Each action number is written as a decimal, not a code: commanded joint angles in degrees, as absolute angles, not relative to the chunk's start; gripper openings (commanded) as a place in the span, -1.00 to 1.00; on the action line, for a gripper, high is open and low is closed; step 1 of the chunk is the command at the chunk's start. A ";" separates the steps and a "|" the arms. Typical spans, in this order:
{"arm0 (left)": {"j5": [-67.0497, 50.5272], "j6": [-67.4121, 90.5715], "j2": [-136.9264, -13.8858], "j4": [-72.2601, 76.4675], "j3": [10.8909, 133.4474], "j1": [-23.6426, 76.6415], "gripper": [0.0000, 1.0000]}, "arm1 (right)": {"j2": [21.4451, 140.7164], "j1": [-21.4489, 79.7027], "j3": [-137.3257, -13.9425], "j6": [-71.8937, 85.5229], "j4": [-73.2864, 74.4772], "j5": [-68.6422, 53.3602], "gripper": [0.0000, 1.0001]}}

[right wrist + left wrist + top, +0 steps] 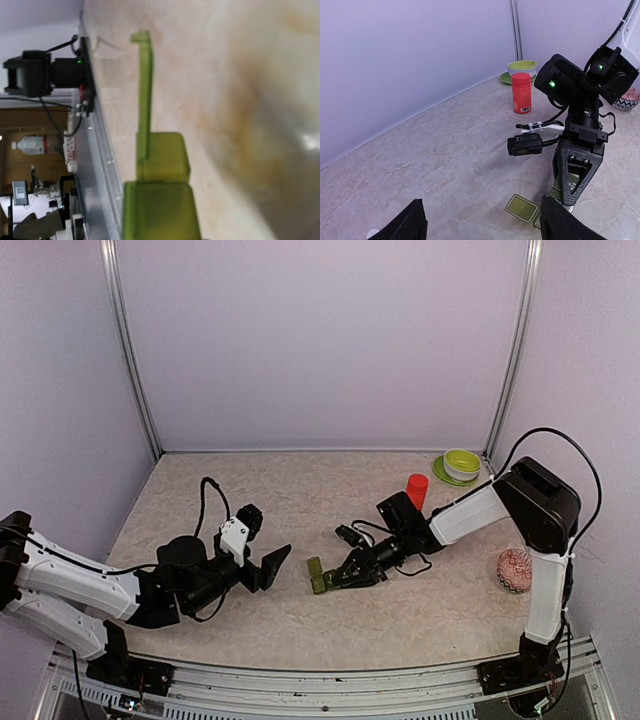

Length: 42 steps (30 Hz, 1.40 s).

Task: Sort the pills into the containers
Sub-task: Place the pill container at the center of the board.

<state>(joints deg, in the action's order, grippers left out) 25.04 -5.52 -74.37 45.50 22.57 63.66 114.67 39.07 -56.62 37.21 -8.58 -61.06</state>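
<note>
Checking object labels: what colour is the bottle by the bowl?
Red-orange; the bottle shows best in the left wrist view.

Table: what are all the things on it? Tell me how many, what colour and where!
containers: one strip, green, middle of the table, one lid open
bottle: one, red, standing at the far right, near the bowl
bowl: one, light green, far right corner, on the plate
plate: one, green, under the bowl
patterned round thing: one, red and white, right edge of the table
table: one, beige and marbled, under everything
left fingers: two, black, open and holding nothing, left of the containers
right fingers: two, black, shut on the containers
</note>
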 commanded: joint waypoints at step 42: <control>22.77 -2.79 -73.47 46.92 21.46 61.70 0.51 | 105.40 33.66 -60.43 16.35 24.62 -33.11 0.01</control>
